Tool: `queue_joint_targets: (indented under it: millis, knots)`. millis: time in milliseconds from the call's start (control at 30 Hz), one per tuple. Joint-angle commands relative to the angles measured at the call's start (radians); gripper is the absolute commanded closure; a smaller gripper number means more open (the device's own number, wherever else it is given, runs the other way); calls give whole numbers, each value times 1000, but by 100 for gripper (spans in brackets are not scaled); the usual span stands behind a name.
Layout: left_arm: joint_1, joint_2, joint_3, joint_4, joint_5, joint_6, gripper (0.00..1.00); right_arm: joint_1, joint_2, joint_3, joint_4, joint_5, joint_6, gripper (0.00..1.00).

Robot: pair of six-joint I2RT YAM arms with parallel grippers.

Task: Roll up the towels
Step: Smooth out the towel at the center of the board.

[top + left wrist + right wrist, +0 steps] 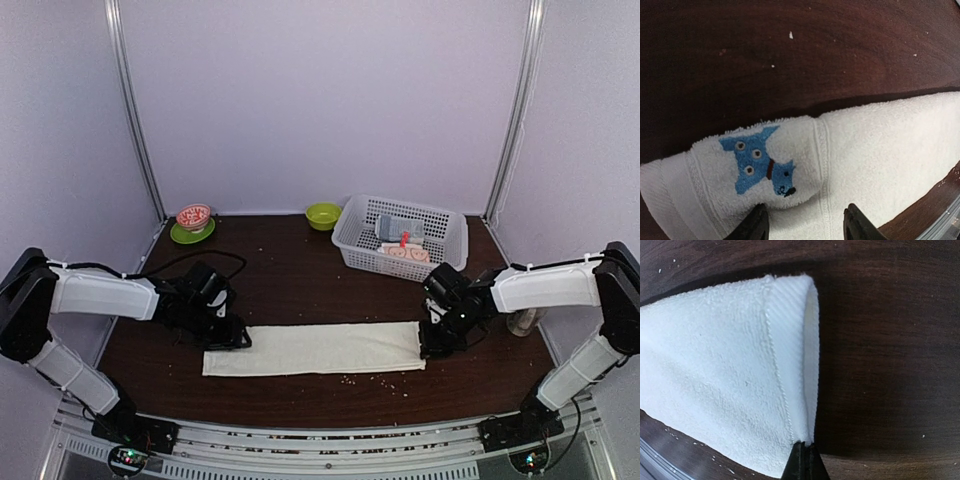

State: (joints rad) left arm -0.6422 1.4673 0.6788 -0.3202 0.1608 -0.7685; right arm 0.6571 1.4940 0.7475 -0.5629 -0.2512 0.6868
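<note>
A plain cream-white towel (315,349) lies folded into a long strip across the middle of the table. Its left end carries a blue dog mark (760,165). My left gripper (232,338) stands open over that end, fingertips (757,222) apart on the cloth just below the mark. My right gripper (805,447) is shut on the edge of the towel's right end (790,365), which lifts slightly off the wood; in the top view it sits at the strip's right tip (432,345). A second towel, cream with orange-pink faces (405,253), lies rolled in the basket.
A white basket (440,250) at the back right also holds a grey-blue rolled towel (398,229). A green bowl (322,215) and a red-patterned bowl on a green plate (193,218) stand at the back. A small jar (522,322) stands by the right arm. Crumbs dot the table.
</note>
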Motion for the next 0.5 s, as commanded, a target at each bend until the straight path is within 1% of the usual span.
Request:
queue_joint_targets:
  millis: [0, 33, 67, 100, 133, 167, 200, 267, 333, 400, 467]
  knots:
    - [4, 1, -12, 20, -2, 5, 47, 4, 28, -17, -5, -17, -31, 100]
    - [5, -8, -8, 12, 2, 8, 47, 4, 25, -10, -12, -16, -36, 100]
    - [5, -19, 1, -1, 3, 13, 46, 4, 18, -4, -21, -12, -39, 92]
    - [4, -32, 12, -16, 8, 20, 46, 4, 2, 7, -33, -3, -41, 80]
    - [4, -48, 23, -32, 12, 28, 45, 4, -17, 20, -45, 7, -41, 71]
    - [6, -65, 38, -51, 12, 39, 44, 5, -35, 34, -59, 23, -39, 64]
    - [7, -85, 54, -72, 7, 48, 44, 5, -57, 56, -75, 44, -36, 59]
    - [17, -121, 84, -104, -2, 61, 43, 8, -86, 99, -97, 74, -27, 56]
    - [34, -142, 94, -109, -1, 69, 43, 20, -112, 112, -57, 72, -13, 56]
    - [58, -133, 95, -101, 0, 74, 43, 37, -113, 120, 5, 52, 5, 57]
    - [79, -91, 97, -92, 2, 87, 45, 56, -72, 128, 59, 33, 17, 60]
